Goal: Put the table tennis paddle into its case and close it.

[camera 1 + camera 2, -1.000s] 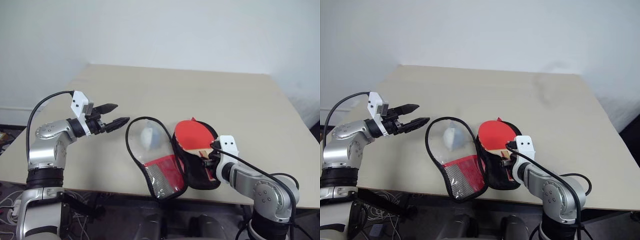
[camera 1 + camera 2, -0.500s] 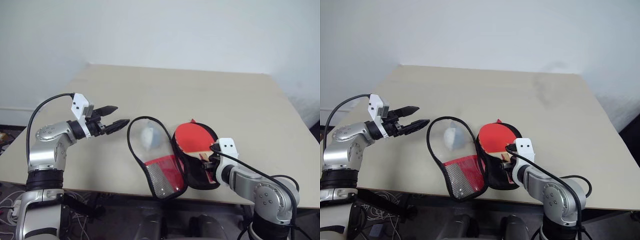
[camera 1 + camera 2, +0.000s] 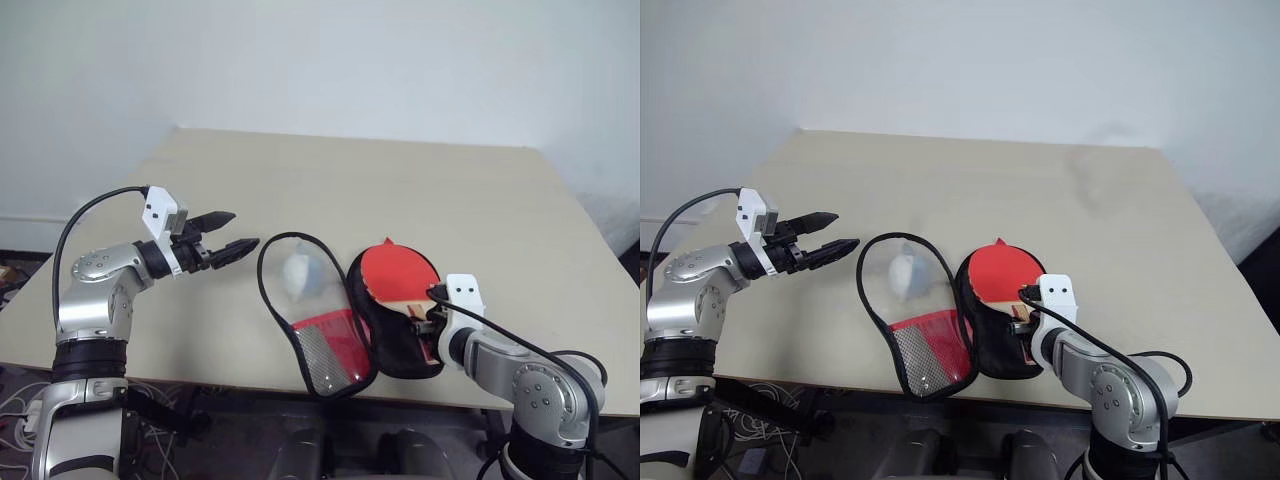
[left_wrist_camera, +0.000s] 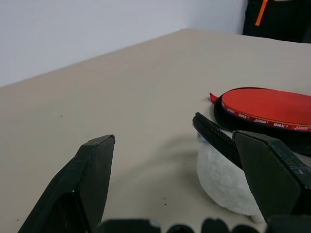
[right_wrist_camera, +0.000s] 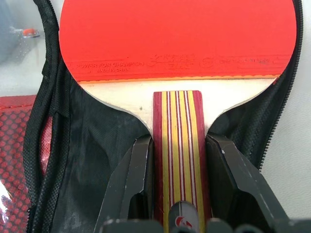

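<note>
Beige tabletop [image 3: 400, 190] before you carries the case [image 3: 330, 320], lying unzipped near its front edge. Your right tool [image 5: 177, 182] clamps the handle of the table tennis paddle [image 3: 398, 274], which lies on the case's black half. Your left tool [image 3: 228, 232] hovers wide, empty, beside the case.

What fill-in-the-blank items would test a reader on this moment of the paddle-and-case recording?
1. The right gripper holds the table tennis paddle by its ____.
2. The paddle's rubber face is ____ in colour.
3. The case lies ____ on the table.
4. The left gripper has its fingers ____, holding nothing.

Missing words: handle; red; open; open
</note>
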